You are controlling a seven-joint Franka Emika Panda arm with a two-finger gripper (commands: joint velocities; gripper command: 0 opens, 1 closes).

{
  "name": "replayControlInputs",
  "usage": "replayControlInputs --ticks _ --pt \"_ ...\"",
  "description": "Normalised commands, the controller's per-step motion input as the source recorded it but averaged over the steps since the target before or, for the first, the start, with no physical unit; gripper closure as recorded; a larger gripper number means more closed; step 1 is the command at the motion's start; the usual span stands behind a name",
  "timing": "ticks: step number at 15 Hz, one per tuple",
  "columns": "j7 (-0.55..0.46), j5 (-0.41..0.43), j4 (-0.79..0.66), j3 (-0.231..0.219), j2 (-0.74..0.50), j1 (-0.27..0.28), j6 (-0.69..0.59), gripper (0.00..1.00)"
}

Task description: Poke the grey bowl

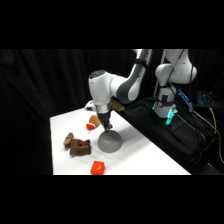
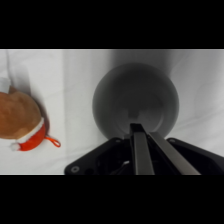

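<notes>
Brown plush toy [image 1: 77,145]: just left of the grey bowl. Red block [image 1: 97,167]: below-left of the bowl, near the table's [image 1: 145,159] front edge. Orange-and-red toy [image 1: 93,122] [image 2: 20,120]: behind the bowl, to its left. Grey bowl [image 1: 110,141] [image 2: 136,102]: dome up, mid-table. Gripper [image 1: 107,127] [image 2: 142,131]: fingers pressed together, tips on the bowl's top.

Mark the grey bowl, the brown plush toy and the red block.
grey bowl [image 1: 110,142]: side view, front of the dome, below the gripper.
brown plush toy [image 1: 77,146]: side view, middle of its body, left of the bowl.
red block [image 1: 97,167]: side view, its top face, near the table's front edge.
</notes>
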Motion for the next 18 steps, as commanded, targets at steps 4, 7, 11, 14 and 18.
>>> replayControlInputs --ticks 4,7,11,14,18 --pt "0.14 -0.059 -0.03 -0.039 -0.38 0.051 -0.35 0.31" --pt "0.12 -0.061 0.02 -0.021 -0.31 0.034 -0.29 0.00" --pt "0.10 -0.061 0.04 -0.009 -0.27 0.021 -0.25 0.00" --pt "0.10 -0.063 0.07 -0.008 -0.22 0.004 -0.25 0.00" --pt "0.11 -0.087 0.10 -0.008 -0.19 -0.007 -0.21 0.00"
